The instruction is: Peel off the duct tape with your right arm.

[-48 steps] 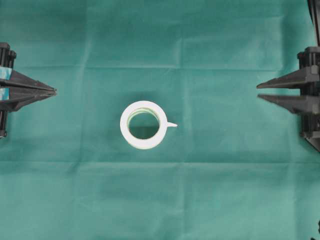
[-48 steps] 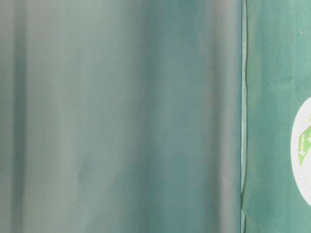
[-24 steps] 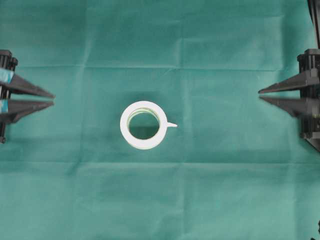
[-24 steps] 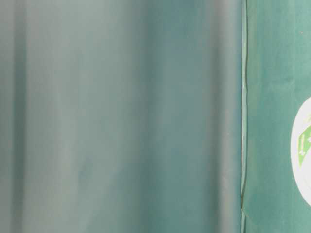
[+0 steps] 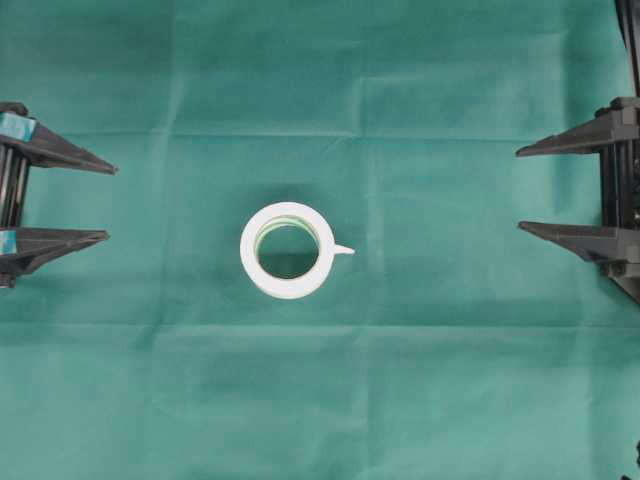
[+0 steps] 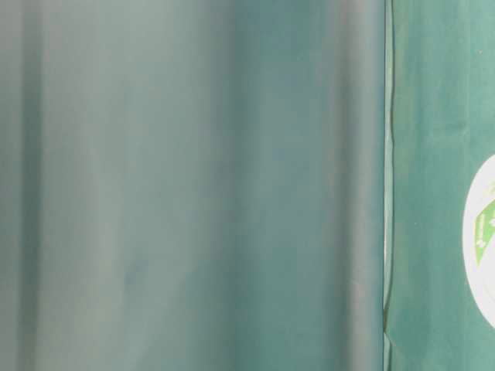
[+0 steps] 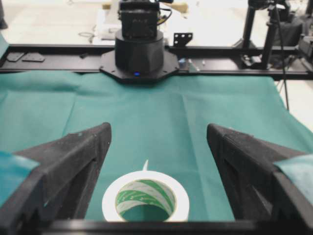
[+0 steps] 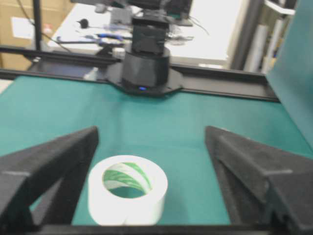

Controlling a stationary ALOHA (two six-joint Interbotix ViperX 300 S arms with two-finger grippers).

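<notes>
So we've got the wide white roll of duct tape (image 5: 287, 250) lying flat in the middle of the green-cloth-covered desk (image 5: 450, 380), hole facing up, with its little loose tab (image 5: 343, 249) sticking out toward the right arm's side. Our right claw (image 5: 520, 190), the plain black pointed one, is spread wide and grasping nothing, well apart from the roll. The left claw (image 5: 108, 202) with teal strips is spread wide too, also far off.
</notes>
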